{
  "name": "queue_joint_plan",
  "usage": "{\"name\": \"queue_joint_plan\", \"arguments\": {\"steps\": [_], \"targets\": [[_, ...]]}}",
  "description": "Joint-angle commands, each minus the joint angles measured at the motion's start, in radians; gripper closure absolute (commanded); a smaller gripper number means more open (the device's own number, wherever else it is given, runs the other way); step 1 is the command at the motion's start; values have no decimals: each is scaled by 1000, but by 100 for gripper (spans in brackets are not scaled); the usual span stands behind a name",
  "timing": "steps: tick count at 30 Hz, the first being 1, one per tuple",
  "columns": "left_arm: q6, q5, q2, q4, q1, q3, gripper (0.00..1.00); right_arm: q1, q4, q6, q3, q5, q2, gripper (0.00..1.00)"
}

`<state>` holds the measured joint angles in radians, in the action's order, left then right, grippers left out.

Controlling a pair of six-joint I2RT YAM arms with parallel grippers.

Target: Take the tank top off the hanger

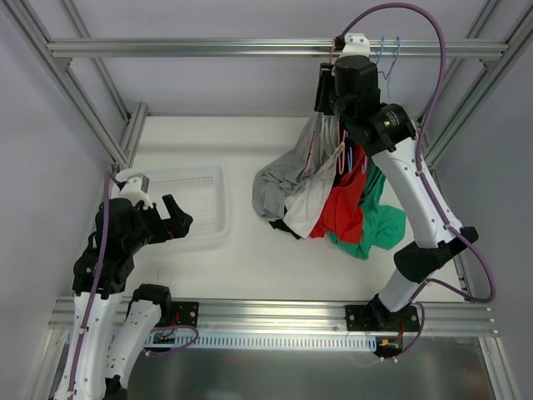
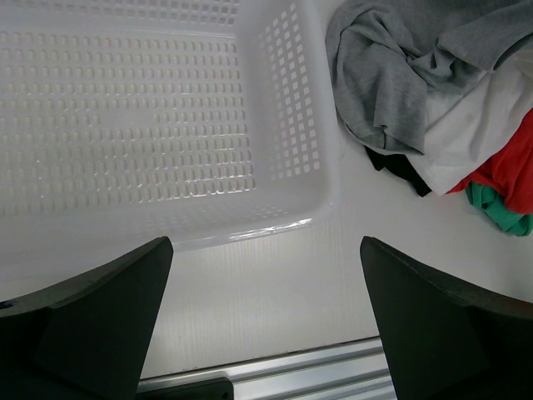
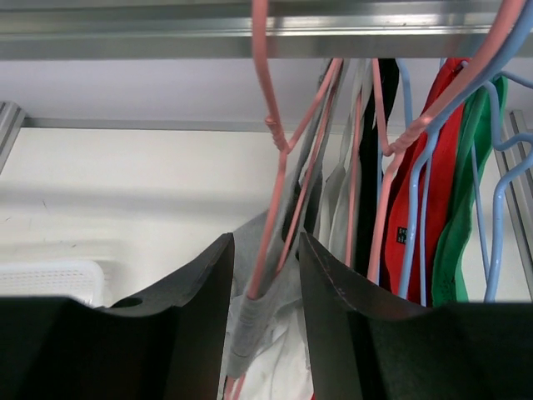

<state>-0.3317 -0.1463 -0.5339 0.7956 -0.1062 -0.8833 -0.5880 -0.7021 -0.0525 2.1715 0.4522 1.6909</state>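
The light grey tank top (image 1: 287, 179) hangs from the pink hanger (image 1: 314, 148) under the back rail, and its lower part is bunched on the table. In the right wrist view the pink hanger (image 3: 268, 200) and a grey strap of the tank top (image 3: 250, 321) run between my right fingers. My right gripper (image 3: 265, 242) is high at the rail (image 1: 329, 87). Its jaws stand narrowly apart around the strap and wire, with some gap still showing. My left gripper (image 2: 265, 275) is wide open and empty, low at the near left (image 1: 175, 218).
A white slotted basket (image 1: 196, 204) lies beside the left gripper. White (image 1: 312, 204), red (image 1: 343, 208), green (image 1: 379, 225) and black garments hang beside the tank top on blue and pink hangers (image 1: 387, 58). Aluminium frame rails (image 1: 208, 47) cross the back and sides.
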Motion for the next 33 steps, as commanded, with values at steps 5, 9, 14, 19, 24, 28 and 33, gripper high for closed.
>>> {"name": "queue_joint_plan", "arguments": {"steps": [5, 9, 14, 19, 24, 28, 33], "targets": [[-17, -13, 11, -39, -10, 10, 1, -12, 23, 19, 76, 54, 47, 60], [-18, -12, 17, -39, -10, 14, 1, -13, 12, 17, 56, 124, 70, 63], [-18, -15, 14, -41, -10, 15, 1, -12, 12, 19, 57, 129, 82, 71], [-20, -10, 23, -44, -10, 15, 1, -12, 12, 28, 59, 138, 81, 86], [-21, -7, 26, -44, -10, 17, 1, -3, 12, 39, 54, 149, 75, 97], [-21, -7, 26, -42, -10, 17, 1, 1, 41, 45, 24, 145, 41, 100], [-21, -7, 28, -44, -10, 17, 1, 2, 241, 10, -139, 40, -77, 100]]}}
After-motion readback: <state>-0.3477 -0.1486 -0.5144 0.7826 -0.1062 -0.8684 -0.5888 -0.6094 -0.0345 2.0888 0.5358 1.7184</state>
